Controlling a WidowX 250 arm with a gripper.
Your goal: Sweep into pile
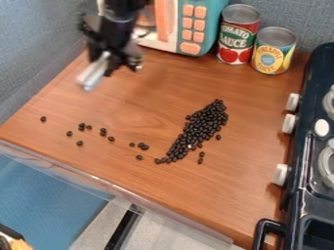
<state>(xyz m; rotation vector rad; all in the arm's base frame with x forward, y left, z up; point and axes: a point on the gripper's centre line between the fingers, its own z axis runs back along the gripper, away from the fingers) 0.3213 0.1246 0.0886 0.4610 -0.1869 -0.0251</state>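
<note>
Wall: blue-grey and fabric-like [32, 44], rising behind the tabletop [248, 183] and along its left edge.
Tabletop: brown wood grain, set at a slant, with a clear strip [98, 180] along its front edge.
Beans, main heap: small black beans [201, 124] lie in a long, narrow heap right of the tabletop's middle. It is thickest toward the back edge and thins as it slants down to the left, toward the front edge. One pale speck shows in its lower part.
Beans, strays: a loose trail, singles and small clusters, runs from the heap's thin end toward the tabletop's left corner, with one bean well apart nearest that corner. A few more lie just beside the heap on the stove side.
Pincer: the pincer [116, 66] hangs over the left part of the tabletop, toward the back, well apart from the heap. How far open it is, I cannot tell. A pale, slim piece [96, 74] slants down at its side; whether that is held or part of the arm, I cannot tell either.
Back edge: a teal and white toy oven [213, 19] with orange buttons stands near the middle. To its right are a taller red-and-green can [238, 31] and, just beside that, a shorter yellow-and-blue can [273, 53], both upright.
Right edge: a dark toy stove [297, 161] with white knobs.
</note>
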